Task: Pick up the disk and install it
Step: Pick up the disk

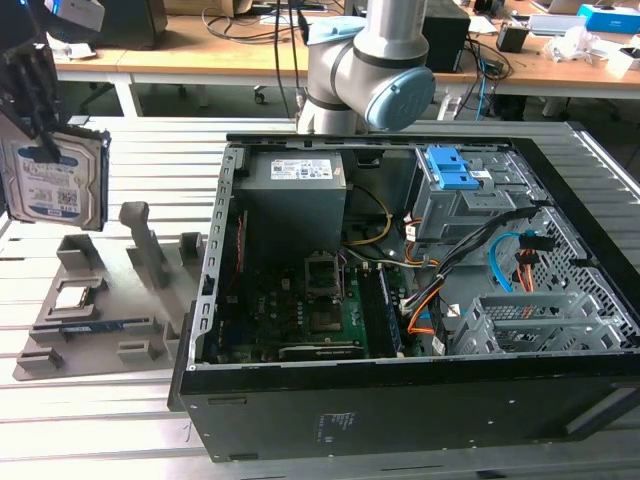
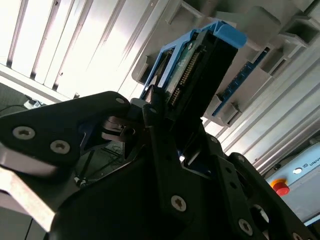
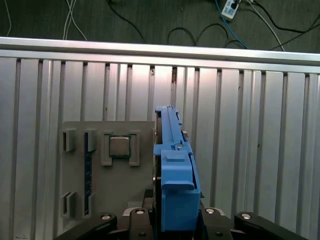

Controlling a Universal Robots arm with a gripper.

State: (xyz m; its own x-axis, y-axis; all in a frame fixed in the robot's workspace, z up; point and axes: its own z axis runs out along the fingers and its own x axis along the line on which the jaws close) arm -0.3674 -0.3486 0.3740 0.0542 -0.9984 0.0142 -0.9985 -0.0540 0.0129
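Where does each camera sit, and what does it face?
Exterior view: off the arm, facing down onto the open black computer case; grey arm shows.
First wrist view: at the wrist, facing down past the blue-framed silver disk onto the slatted metal table.
Second wrist view: at the wrist, along the black gripper.
All share the gripped disk.

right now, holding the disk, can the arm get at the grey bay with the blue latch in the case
Probably yes. The case is open on top and nothing covers the grey bay; black cables run beside it. The gripper, shut on the disk, hangs to the exterior view's left.
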